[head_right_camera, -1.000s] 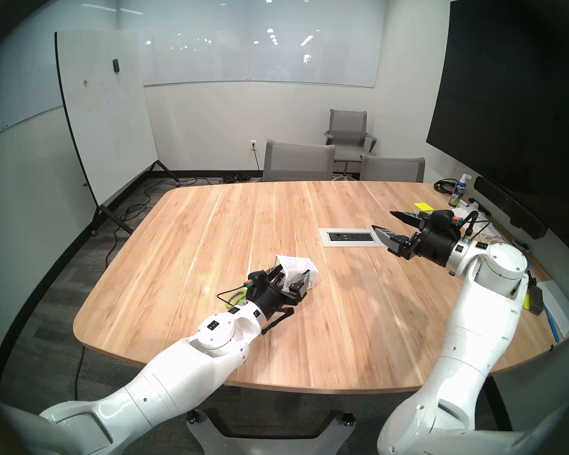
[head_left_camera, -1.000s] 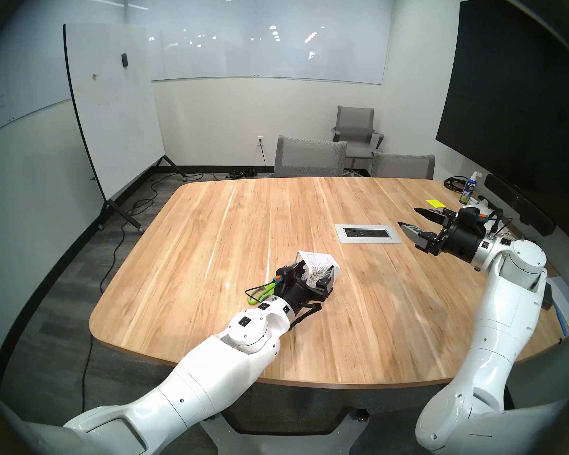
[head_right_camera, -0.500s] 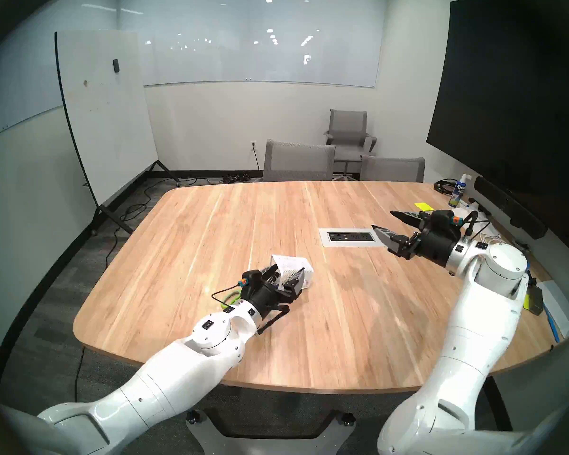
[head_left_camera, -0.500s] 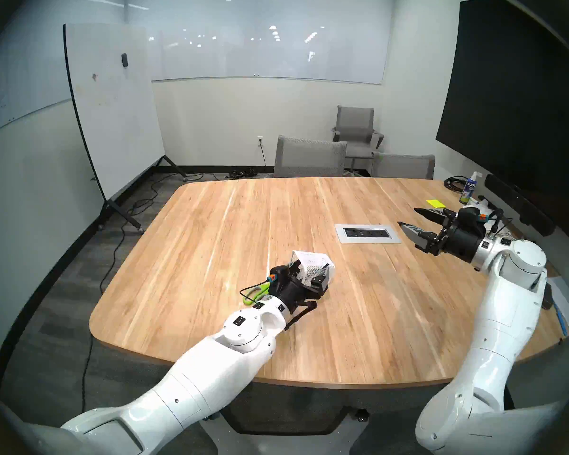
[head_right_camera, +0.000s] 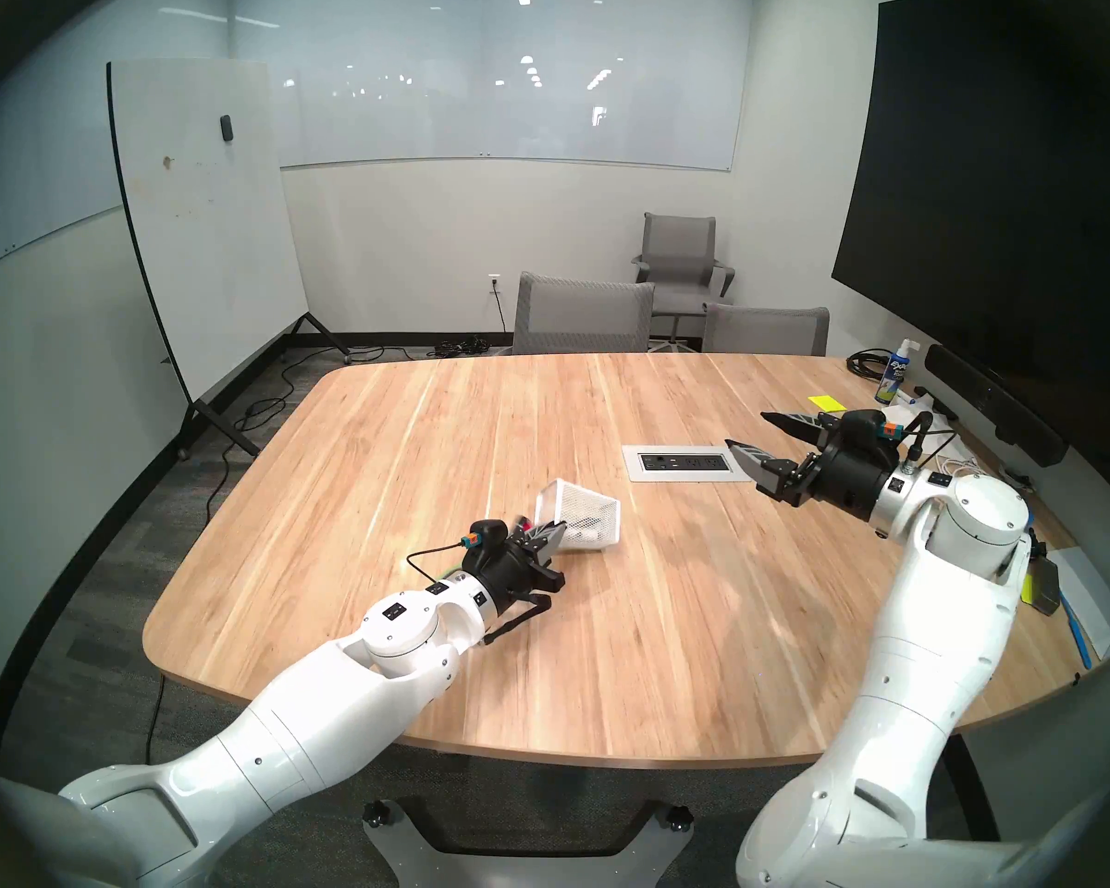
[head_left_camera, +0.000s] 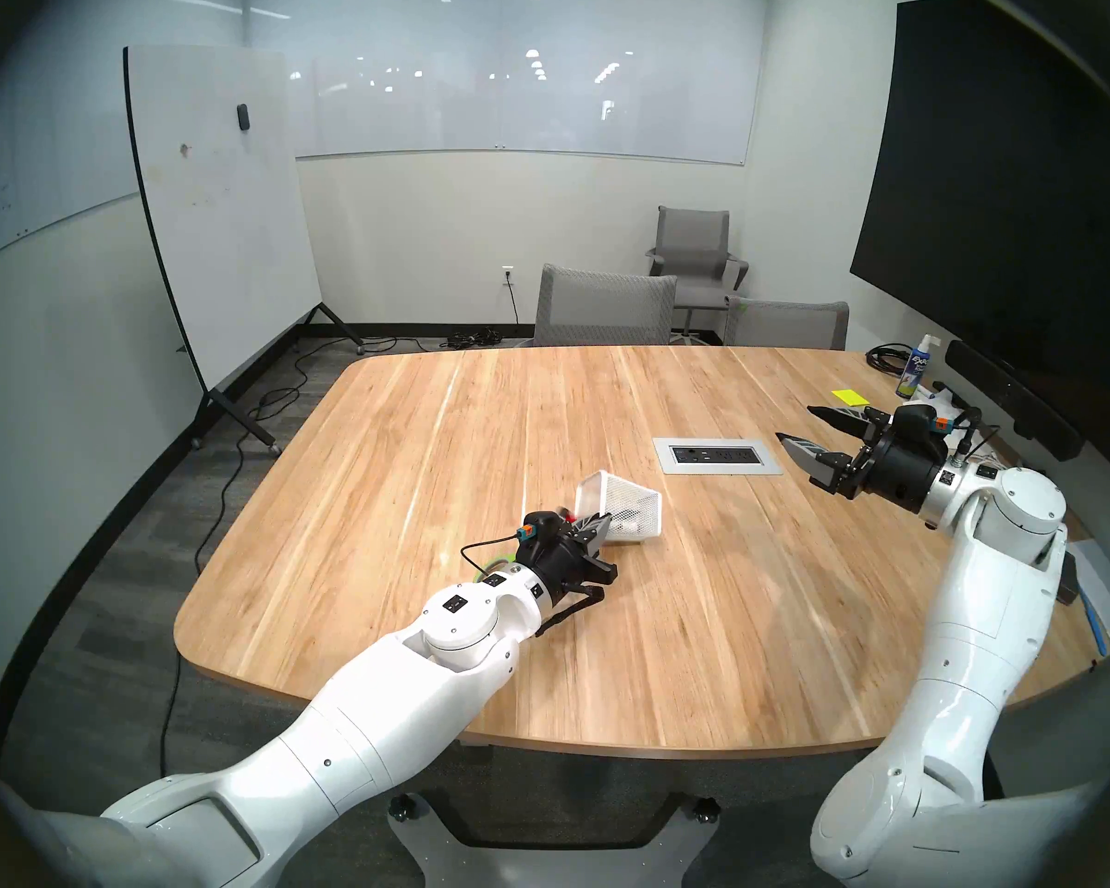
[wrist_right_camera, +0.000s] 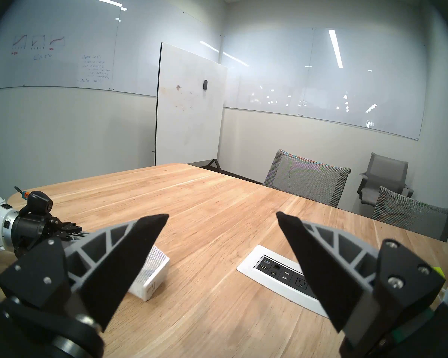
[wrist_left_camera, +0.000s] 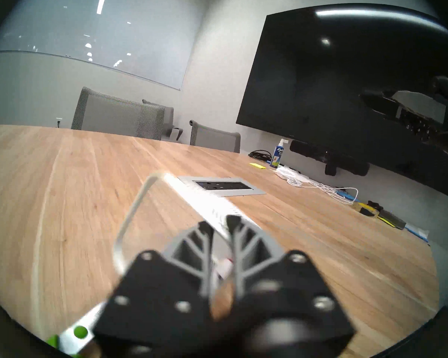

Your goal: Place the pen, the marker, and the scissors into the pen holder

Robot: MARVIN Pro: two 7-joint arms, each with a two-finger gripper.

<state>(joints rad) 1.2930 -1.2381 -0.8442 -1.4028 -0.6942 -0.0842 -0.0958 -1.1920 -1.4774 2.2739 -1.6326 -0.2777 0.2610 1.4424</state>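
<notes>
1. Our left gripper reaches level across the table. Its fingers stand almost together, with only a narrow gap.
2. The pen holder lies tipped on its side, its mouth at those fingertips. One mesh wall runs into the gap, perhaps pinched to stand it upright; we cannot tell.
3. A white and red object, blurred, sits between the finger bases.
4. The scissors lie behind the fingers, beside the wrist, not yet in the holder.
5. Our right gripper hovers well apart, fingers spread wide and empty, likely waiting.
</notes>
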